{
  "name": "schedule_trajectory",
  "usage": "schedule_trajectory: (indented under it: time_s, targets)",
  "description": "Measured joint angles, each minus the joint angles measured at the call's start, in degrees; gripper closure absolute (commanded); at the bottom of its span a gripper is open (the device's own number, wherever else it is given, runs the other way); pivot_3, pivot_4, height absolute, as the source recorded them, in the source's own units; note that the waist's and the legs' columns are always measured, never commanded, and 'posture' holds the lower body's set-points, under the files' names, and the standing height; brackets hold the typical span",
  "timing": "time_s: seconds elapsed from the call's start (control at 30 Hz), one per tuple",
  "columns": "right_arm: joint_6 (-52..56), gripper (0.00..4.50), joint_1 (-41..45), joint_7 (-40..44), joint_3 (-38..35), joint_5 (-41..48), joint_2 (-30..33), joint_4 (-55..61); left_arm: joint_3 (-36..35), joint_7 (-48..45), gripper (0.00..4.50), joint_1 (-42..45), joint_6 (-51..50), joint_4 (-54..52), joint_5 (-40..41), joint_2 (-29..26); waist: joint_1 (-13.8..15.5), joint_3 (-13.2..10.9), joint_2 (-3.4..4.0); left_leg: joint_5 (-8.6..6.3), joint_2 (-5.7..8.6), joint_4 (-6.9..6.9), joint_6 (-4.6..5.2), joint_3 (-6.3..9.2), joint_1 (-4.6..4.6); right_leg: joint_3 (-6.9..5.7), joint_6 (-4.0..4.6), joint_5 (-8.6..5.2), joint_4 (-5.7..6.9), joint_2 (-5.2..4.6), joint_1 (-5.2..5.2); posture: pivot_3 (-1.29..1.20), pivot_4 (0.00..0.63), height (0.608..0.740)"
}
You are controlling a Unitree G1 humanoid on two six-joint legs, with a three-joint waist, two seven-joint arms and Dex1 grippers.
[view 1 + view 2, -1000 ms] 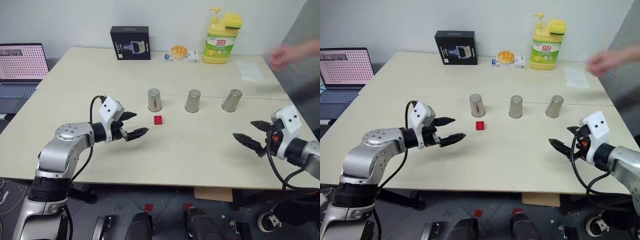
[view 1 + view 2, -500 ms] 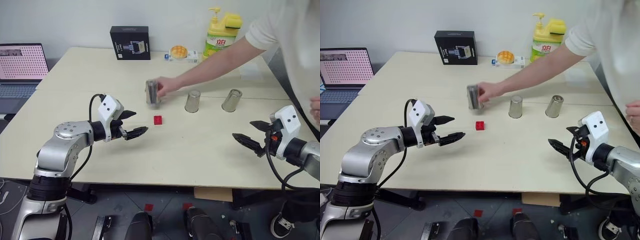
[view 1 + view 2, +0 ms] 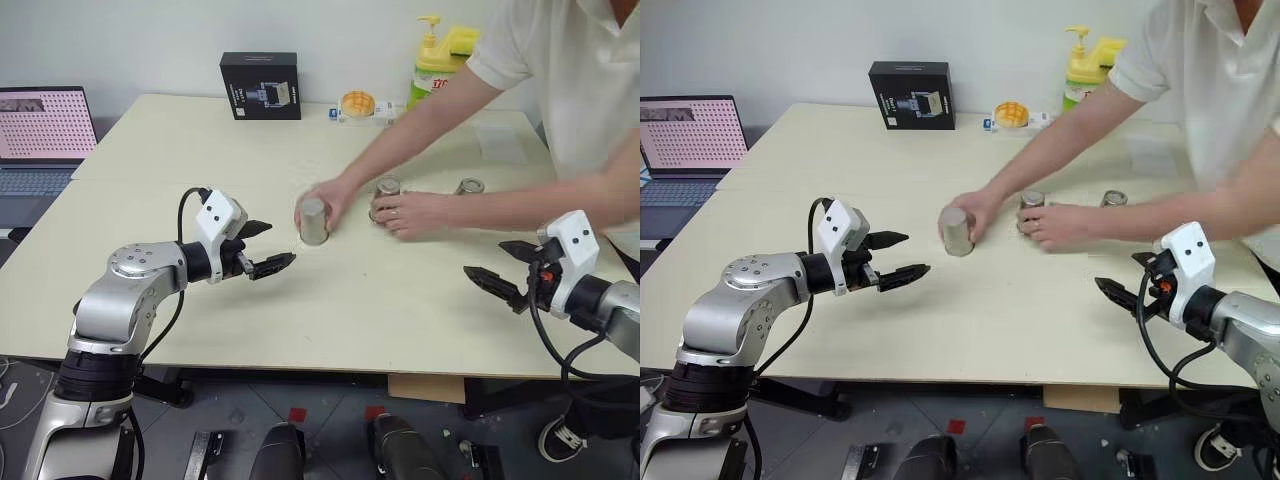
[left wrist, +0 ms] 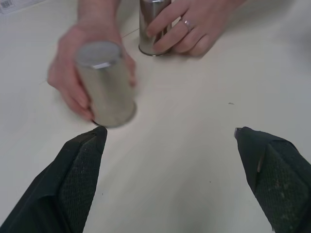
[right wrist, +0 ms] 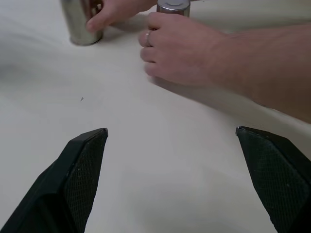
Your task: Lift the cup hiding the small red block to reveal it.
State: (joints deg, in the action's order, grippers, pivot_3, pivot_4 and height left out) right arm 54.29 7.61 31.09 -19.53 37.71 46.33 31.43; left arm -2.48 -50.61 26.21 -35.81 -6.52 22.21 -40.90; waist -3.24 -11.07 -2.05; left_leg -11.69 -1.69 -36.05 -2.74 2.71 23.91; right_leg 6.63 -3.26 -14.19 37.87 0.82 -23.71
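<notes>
Three steel cups stand mid-worktop (image 3: 200,330): a person's hand (image 3: 328,197) grips the left cup (image 3: 314,221), another hand (image 3: 413,213) covers the middle cup (image 3: 386,187), and the right cup (image 3: 469,186) peeks behind a forearm. You see no red block. Your left claw (image 3: 262,249) and right claw (image 3: 500,268) hover released over bare worktop near its front edge, well apart from the cups.

On the table (image 3: 200,150) before us three cups stand: the left cup (image 3: 314,221) nearest, the middle cup (image 3: 386,187) and right cup (image 3: 469,186) farther back
</notes>
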Motion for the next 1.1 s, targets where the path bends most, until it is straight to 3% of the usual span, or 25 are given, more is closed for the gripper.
schedule_trajectory:
  time_s: [0.8, 1.03, 1.1]
  targets:
    - [0.0, 0.00, -1.4, -0.7, 0.3, 0.2, -0.5, 1.1, 0.0, -0.3, 0.03, 1.2, 1.1, 1.6, -0.6, 0.0, 0.0, 0.0, 0.00, 0.00, 0.00, -0.01, 0.00, 0.00, -0.01, 0.00, -0.01, 0.01, 0.03, 0.00, 0.00, 0.00, 0.150, 0.740]
    - [-5.8, 0.00, 3.5, -1.9, 14.8, -5.9, -10.1, -6.5, -0.3, 1.2, 0.03, -1.9, 1.3, -0.2, -0.5, 0.9, -0.5, 0.0, 0.00, 0.00, -0.02, -0.02, 0.00, -0.03, -0.07, 0.03, 0.01, 0.00, 0.10, 0.02, -0.01, 0.00, 0.150, 0.740]
    - [-10.2, 0.00, 9.8, -3.0, 19.4, -10.7, -15.0, -15.1, -0.6, 2.8, 0.03, -3.5, 1.5, -1.3, -0.8, 2.0, -0.9, 0.0, -0.01, 0.01, -0.03, -0.06, 0.00, -0.14, -0.12, 0.11, 0.01, 0.01, 0.08, 0.02, 0.02, 0.00, 0.150, 0.740]
